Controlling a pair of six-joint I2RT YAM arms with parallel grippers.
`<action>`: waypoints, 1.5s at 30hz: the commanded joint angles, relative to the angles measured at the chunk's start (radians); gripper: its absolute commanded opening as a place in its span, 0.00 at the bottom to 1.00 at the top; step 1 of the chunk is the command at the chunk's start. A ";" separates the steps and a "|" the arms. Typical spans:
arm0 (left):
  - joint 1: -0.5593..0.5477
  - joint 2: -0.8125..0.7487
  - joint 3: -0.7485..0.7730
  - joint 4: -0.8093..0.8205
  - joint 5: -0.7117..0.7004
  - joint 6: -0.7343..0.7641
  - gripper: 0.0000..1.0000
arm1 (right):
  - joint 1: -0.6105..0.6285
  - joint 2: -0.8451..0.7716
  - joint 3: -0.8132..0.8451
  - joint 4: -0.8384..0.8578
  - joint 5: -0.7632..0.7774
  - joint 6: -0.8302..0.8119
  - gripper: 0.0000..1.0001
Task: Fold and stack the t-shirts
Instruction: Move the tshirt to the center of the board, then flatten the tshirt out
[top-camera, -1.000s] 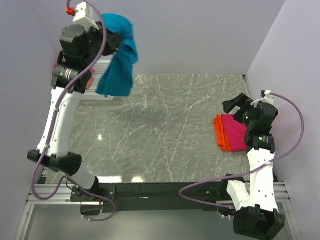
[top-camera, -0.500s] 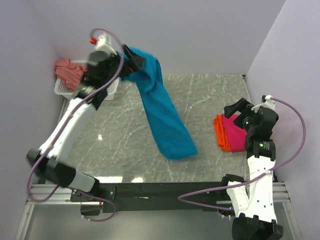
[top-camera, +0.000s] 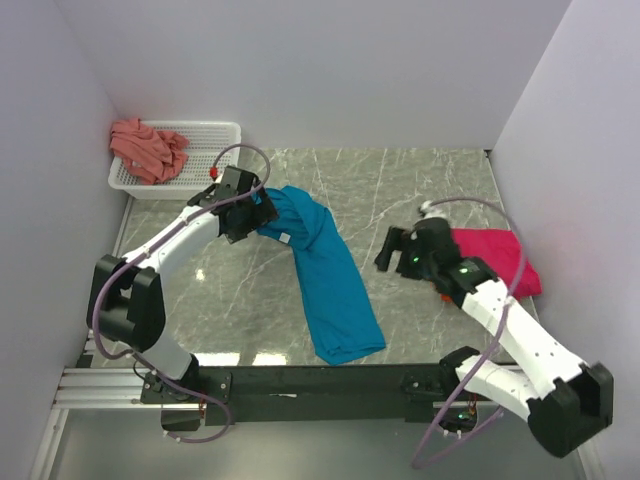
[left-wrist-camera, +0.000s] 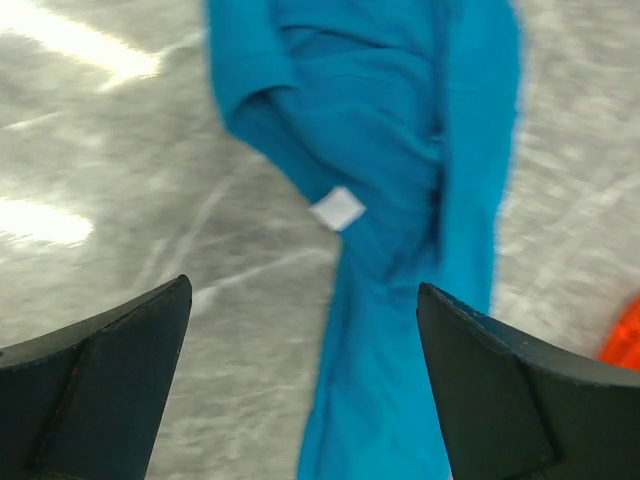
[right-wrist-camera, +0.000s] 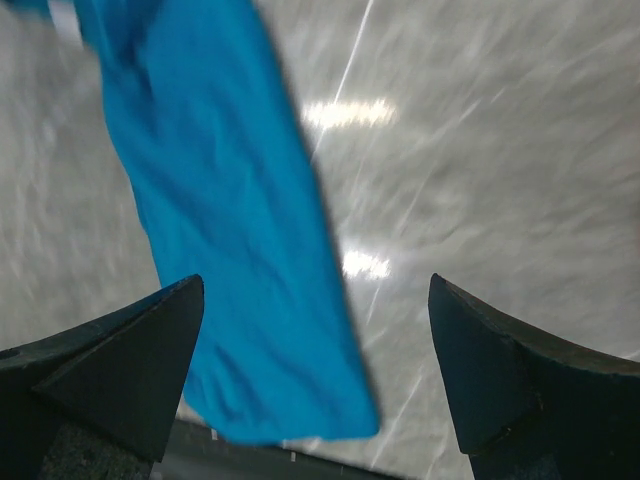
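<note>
Salmon-pink t-shirt (top-camera: 148, 150) heaped in white basket (top-camera: 208, 150)

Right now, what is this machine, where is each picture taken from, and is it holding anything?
These are two robot arms bolted to a table, each ending in a two-finger gripper. The wide picture looks down from above. The two close-ups come from small cameras on the wrists, so the dark shapes in their bottom corners are the fingers. A blue t-shirt lies stretched out on the table. A bright pink t-shirt lies at the right, and a white basket at the back holds a salmon-pink t-shirt. The left gripper, at the blue shirt's far end, and the right gripper, between the two shirts, are both open, so nothing is held.
</note>
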 joint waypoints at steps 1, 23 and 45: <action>-0.008 -0.026 -0.003 0.102 0.115 -0.009 0.99 | 0.134 0.050 -0.042 -0.030 0.049 0.125 0.98; -0.170 0.487 0.405 0.041 0.192 0.115 0.45 | 0.299 0.005 -0.258 -0.001 -0.086 0.347 0.96; 0.000 -0.094 0.016 0.093 0.226 0.018 0.00 | 0.371 0.106 -0.256 -0.081 -0.097 0.301 0.72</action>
